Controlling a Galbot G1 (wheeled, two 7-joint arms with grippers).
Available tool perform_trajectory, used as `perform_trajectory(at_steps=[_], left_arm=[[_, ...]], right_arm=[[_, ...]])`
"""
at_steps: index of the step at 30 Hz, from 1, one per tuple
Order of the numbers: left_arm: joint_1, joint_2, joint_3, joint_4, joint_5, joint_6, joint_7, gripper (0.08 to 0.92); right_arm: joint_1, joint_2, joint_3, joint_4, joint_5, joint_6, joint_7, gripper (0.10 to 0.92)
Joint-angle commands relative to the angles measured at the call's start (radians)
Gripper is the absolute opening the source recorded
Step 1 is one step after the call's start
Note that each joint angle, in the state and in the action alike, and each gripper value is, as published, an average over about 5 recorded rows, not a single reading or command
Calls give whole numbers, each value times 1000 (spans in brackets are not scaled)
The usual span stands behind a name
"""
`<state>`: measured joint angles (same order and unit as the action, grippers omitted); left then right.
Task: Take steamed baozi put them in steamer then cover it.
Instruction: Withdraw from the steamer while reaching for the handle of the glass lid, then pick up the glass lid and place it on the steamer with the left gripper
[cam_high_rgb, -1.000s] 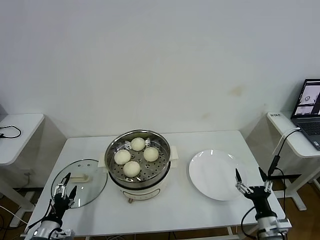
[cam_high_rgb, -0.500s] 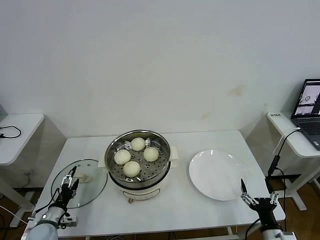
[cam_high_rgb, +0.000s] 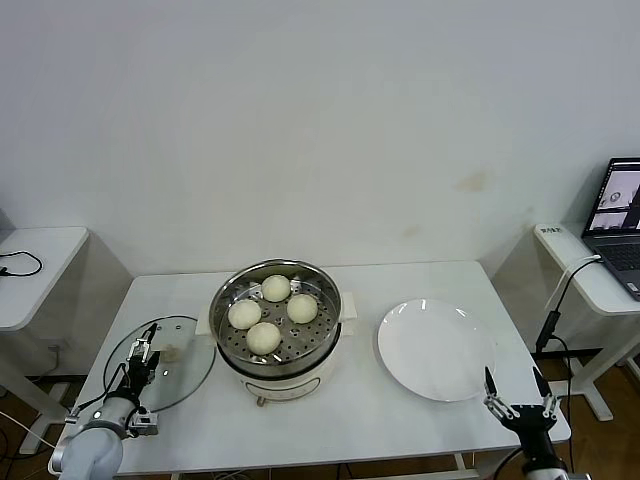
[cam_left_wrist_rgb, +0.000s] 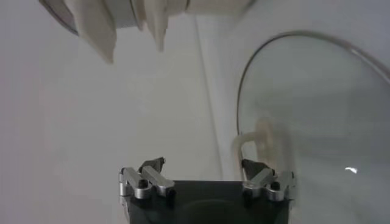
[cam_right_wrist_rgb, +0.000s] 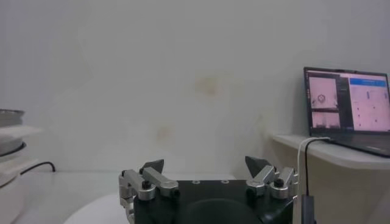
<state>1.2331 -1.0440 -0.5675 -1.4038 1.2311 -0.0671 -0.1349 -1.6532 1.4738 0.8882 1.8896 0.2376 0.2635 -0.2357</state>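
Four cream-white baozi (cam_high_rgb: 264, 337) lie on the perforated tray of the steel steamer (cam_high_rgb: 276, 290) at the table's middle. The glass cover (cam_high_rgb: 186, 372) lies flat on the table to the steamer's left; it also shows in the left wrist view (cam_left_wrist_rgb: 317, 115) with its cream handle (cam_left_wrist_rgb: 268, 137). My left gripper (cam_high_rgb: 143, 356) is open and empty, low over the cover at its handle. My right gripper (cam_high_rgb: 519, 388) is open and empty at the table's front right corner, off the plate's near edge.
An empty white plate (cam_high_rgb: 433, 348) lies right of the steamer. The steamer's white base and side handle (cam_left_wrist_rgb: 100, 27) show in the left wrist view. A laptop (cam_high_rgb: 617, 225) stands on a side table at the right; it also shows in the right wrist view (cam_right_wrist_rgb: 347, 103).
My left gripper has moved forward onto the cover, up to its handle. My right gripper has drawn back and down from the plate toward the table's front right corner.
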Motion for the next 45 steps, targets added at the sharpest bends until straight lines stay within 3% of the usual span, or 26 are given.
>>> perform_trajectory(at_steps=[1, 17, 33, 40, 45], left_arm=[[-46, 3, 11, 54, 8, 0, -1, 823], [-92, 6, 32, 105, -7, -6, 5, 811], [-57, 9, 16, 63, -39, -22, -13, 368], [26, 3, -58, -66, -28, -20, -40, 171], [142, -10, -150, -237, -24, 36, -12, 128]], right_arm=[[-7, 3, 4, -2, -3, 4, -1, 823], [-10, 10, -3, -12, -9, 17, -5, 823], [-11, 11, -13, -10, -15, 21, -6, 823], [-12, 7, -21, -8, -19, 21, -8, 823], [-10, -4, -33, -8, -22, 17, -10, 823]])
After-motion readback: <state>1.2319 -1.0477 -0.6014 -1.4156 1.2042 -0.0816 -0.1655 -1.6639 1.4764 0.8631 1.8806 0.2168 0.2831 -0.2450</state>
